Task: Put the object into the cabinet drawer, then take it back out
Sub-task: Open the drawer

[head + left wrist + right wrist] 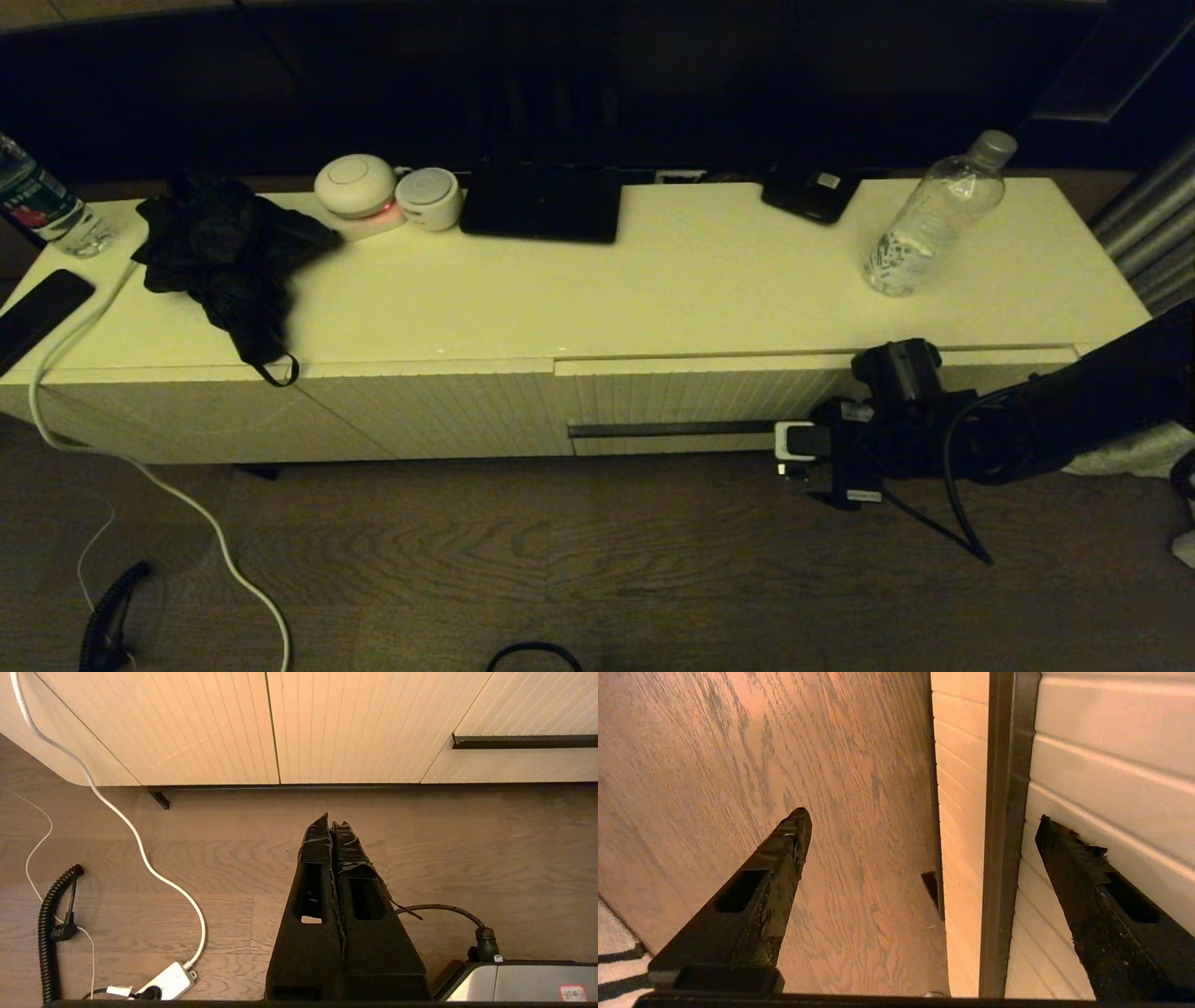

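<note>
At the drawer point(822, 397) handle point(1001, 835), the right gripper point(924, 826) hides its end, jaws spread astride it.

White ribs, dark strip, black pincer

Beside the black right pincer point(792, 453): cabinet drawer point(709, 397), white and vertically ribbed, dark handle strip point(672, 429); beyond it, clear object point(934, 217), pale grey cap, blue-and-white label.
</note>
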Motion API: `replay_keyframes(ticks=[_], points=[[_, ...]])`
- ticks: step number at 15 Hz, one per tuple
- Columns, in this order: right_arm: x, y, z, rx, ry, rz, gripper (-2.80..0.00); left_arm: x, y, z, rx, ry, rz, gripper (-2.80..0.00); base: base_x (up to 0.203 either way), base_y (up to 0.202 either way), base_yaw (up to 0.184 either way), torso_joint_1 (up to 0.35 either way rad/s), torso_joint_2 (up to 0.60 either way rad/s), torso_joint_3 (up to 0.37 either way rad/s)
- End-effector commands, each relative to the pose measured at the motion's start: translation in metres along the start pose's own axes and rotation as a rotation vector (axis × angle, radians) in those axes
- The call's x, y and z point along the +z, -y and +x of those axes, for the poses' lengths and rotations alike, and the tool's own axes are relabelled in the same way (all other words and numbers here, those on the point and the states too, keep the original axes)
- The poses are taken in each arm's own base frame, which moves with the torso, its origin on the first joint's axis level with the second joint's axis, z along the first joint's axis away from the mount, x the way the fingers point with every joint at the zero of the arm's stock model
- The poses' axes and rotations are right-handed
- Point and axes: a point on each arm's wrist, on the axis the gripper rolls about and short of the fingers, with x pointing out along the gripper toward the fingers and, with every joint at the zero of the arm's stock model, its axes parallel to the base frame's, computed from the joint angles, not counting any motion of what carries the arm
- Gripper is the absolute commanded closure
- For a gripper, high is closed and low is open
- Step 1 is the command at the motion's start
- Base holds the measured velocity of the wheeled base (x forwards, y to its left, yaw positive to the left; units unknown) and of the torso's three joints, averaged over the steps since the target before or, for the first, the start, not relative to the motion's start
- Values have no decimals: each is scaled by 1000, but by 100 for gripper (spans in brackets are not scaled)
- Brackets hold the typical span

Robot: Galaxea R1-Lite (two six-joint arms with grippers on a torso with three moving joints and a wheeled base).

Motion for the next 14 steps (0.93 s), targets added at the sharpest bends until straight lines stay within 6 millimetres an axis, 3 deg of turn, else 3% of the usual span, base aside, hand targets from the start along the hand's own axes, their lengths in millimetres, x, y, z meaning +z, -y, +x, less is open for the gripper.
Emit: replay_keyframes(ticks=[1, 8, 14], points=[[0, -2, 11, 11, -4, 4, -280, 0, 0, 0, 0, 0, 0, 0, 0, 0, 0, 0, 0, 0], [-3, 4, 24, 0, -8, 17, -280, 0, 0, 0, 0, 1, 0, 0, 0, 0, 0, 0, 0, 0], [-7, -8, 28, 41, -22, 18, -280, 0, 0, 0, 0, 1, 0, 0, 0, 0, 0, 0, 0, 0]])
